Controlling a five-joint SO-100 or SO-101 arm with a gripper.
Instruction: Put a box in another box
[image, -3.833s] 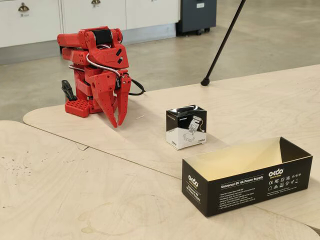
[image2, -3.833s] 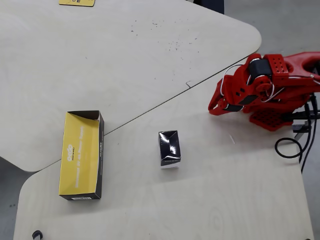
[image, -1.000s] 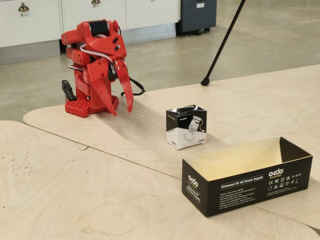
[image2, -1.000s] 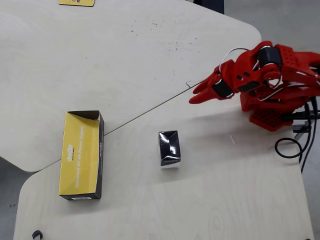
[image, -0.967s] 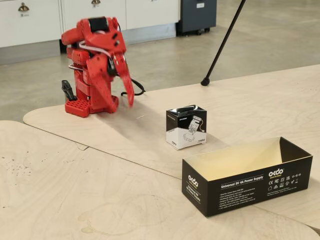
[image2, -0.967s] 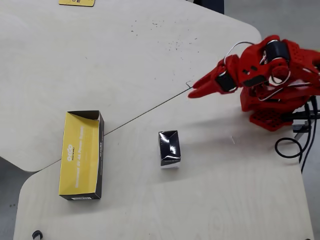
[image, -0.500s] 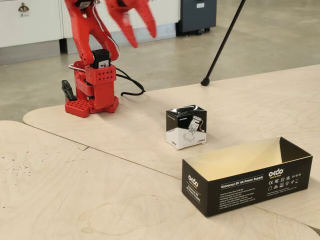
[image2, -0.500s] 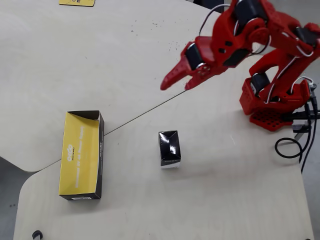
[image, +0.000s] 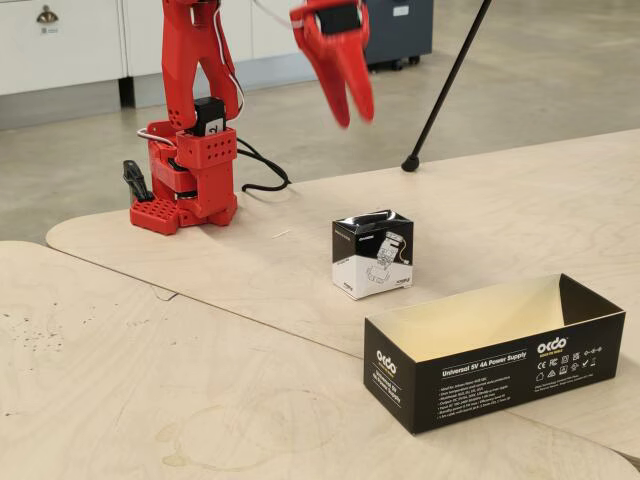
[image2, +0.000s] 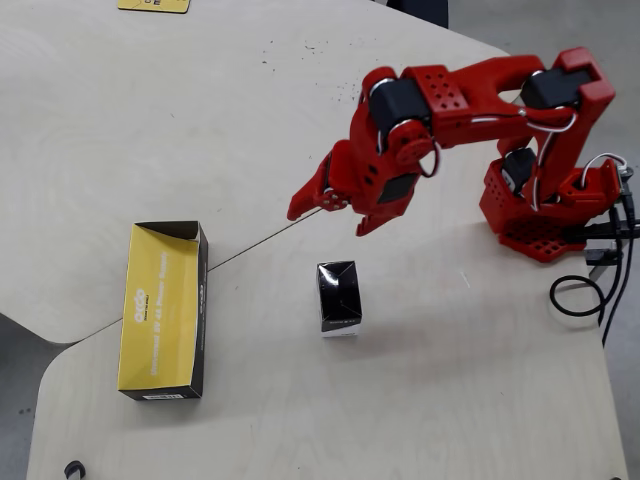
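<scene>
Gripper (image2: 330, 215) hangs in air w/ jaws apart, holding nothing. Small box (image2: 339, 297) sits on table below it, not touching. Long box (image2: 163, 310) well apart.

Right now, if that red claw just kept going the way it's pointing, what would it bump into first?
Probably the bare wooden table, not a box. The gripper points steeply down, and overhead its tips sit beside the small black-and-white box. Depth is uncertain.
</scene>
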